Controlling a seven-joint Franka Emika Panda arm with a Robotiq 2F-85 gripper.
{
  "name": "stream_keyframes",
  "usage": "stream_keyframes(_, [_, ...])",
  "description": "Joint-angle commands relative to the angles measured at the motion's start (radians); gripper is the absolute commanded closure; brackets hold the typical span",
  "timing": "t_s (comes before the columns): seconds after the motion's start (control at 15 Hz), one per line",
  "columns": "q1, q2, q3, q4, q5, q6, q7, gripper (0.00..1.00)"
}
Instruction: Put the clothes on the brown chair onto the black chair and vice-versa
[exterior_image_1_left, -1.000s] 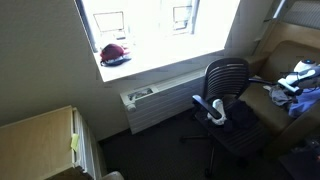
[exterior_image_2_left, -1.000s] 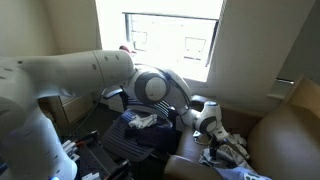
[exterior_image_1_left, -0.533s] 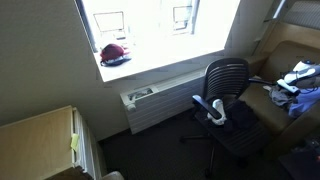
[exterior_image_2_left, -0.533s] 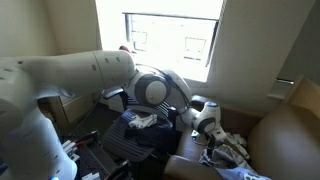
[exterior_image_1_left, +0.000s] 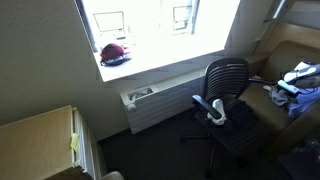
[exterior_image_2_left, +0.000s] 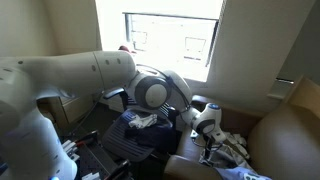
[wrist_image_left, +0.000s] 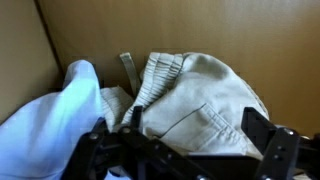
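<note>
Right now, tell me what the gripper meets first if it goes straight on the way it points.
Most likely the grey-beige garment, centred ahead of the open gripper on the brown chair; the gap is hard to judge.

This looks like a lived-in room at home, a bedroom or study. A bright window (exterior_image_1_left: 140, 20) has a cap (exterior_image_1_left: 114, 53) at its sill's (exterior_image_1_left: 160, 64) left end and a wall heater (exterior_image_1_left: 160, 100) beneath. There are a black swivel office chair (exterior_image_1_left: 226, 80), a tan upholstered armchair (exterior_image_1_left: 290, 52) strewn with clothes (exterior_image_1_left: 297, 78), and a pale wooden cabinet (exterior_image_1_left: 40, 135).
</note>
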Motion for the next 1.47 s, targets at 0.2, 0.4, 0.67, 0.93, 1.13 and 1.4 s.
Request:
stream_keyframes(0.2, [0.050,0.001,-0.093,-0.029,0.009,0.030,0.076,0.00])
stream_keyframes(0.4, [0.063,0.001,-0.108,-0.044,0.006,0.044,0.096,0.00])
stream_keyframes(0.67, [0.035,0.001,-0.067,-0.049,0.021,0.020,0.061,0.00])
stream_keyframes(0.93, [-0.025,0.002,0.043,-0.044,0.087,-0.001,-0.028,0.00])
stream_keyframes(1.13, [0.003,0.002,0.009,-0.049,0.099,0.012,-0.002,0.00])
stream_keyframes(1.4, [0.040,0.002,-0.062,-0.090,0.071,0.112,0.032,0.00])
